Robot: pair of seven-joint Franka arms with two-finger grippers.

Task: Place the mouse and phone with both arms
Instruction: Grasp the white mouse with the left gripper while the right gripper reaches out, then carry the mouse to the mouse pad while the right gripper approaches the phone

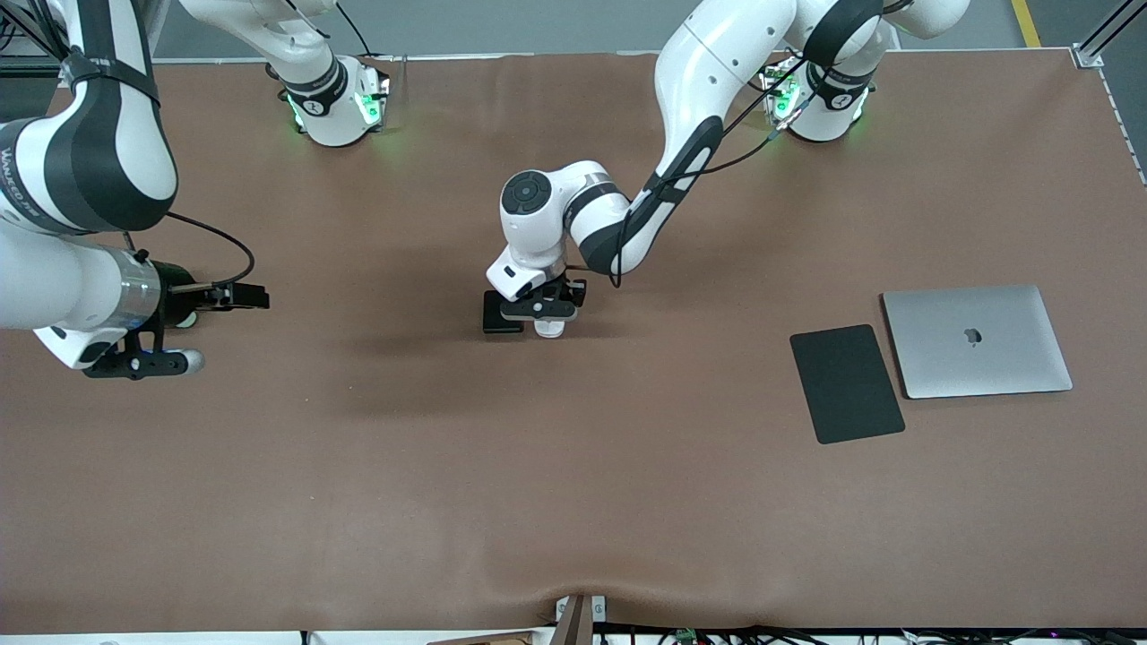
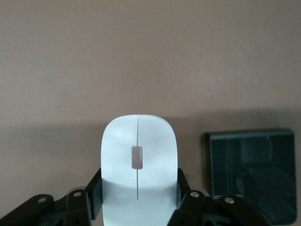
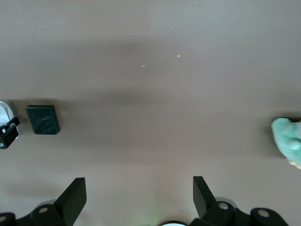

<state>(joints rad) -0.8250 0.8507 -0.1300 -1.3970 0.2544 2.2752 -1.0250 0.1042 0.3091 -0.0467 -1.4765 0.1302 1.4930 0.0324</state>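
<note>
The white mouse [image 1: 549,328] is held just over the brown table at its middle. My left gripper [image 1: 543,312] is down over it, and in the left wrist view [image 2: 139,188] its fingers [image 2: 96,189] press on both sides of the mouse [image 2: 137,146]. The small black phone [image 1: 501,313] lies flat right beside the mouse, toward the right arm's end, apart from it [image 2: 251,172]. My right gripper [image 1: 143,363] hangs open and empty over bare table at the right arm's end [image 3: 139,193]. The right wrist view shows the phone [image 3: 43,119] far off.
A thin black mat [image 1: 846,383] and a closed silver laptop [image 1: 977,340] lie side by side toward the left arm's end. A pale green object [image 3: 287,141] shows at the edge of the right wrist view.
</note>
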